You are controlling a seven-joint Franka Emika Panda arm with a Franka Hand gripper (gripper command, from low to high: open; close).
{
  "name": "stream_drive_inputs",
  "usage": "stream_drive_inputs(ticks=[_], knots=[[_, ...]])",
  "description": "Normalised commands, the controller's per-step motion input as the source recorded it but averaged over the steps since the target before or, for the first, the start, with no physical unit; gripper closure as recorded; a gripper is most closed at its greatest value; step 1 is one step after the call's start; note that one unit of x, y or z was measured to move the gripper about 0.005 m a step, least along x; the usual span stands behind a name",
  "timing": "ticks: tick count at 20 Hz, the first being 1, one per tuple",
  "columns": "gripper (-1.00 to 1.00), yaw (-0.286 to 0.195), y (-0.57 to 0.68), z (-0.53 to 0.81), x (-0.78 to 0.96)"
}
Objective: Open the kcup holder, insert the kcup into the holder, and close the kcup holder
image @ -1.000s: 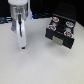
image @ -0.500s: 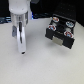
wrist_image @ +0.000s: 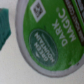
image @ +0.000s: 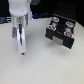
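Green lid of the kcup (wrist_image: pixel 49 34) fills the wrist view directly under the tool (image: pixel 21 49), jaw state unreadable, so pickup is in hand; next: carry it to the already-open kcup holder (image: pixel 61 30) at the exterior view's right.
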Motion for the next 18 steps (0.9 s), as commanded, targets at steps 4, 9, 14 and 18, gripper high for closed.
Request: stream_drive_inputs(ticks=[4, 9, 14, 18], knots=[[1.00, -0.043, 0.00, 0.02, 0.01], [1.00, -0.031, 0.15, 0.43, 0.05], [1.00, -0.005, 0.36, 0.87, 0.15], [1.00, 0.004, 0.47, 0.87, 0.17]])
